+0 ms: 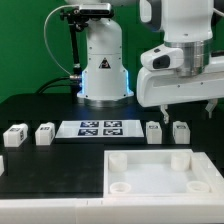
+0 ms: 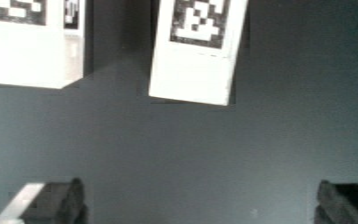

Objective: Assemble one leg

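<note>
Judging from how things lay, none of the assembly had been done. Four small white plastic cuboid pegs, each with a black-and-white square marker on its face, stood loose in a row on the black table. In the exterior view the left-end leg and the second leg stood at the left. The third leg and the right-end leg stood at the right. Between the two pairs lay the thin flat white marker board.

Nearer the camera lay the large flat white square panel with raised corner sockets. No peg stood in any socket that showed.

The white two-finger gripper hung above the right-hand pair, apart from both pegs. Its jaws stood wide open with nothing between them. The wrist view agreed: the gripper showed two dark fingers set far apart over bare table. Two marked blocks lay beyond them, most likely the right-hand pair. The one at the first point sat closer to the line between the fingers.

Everything was left to do: descend over one leg, close on it, carry it to a corner socket and seat it. Which leg was meant could not be told for certain.
</note>
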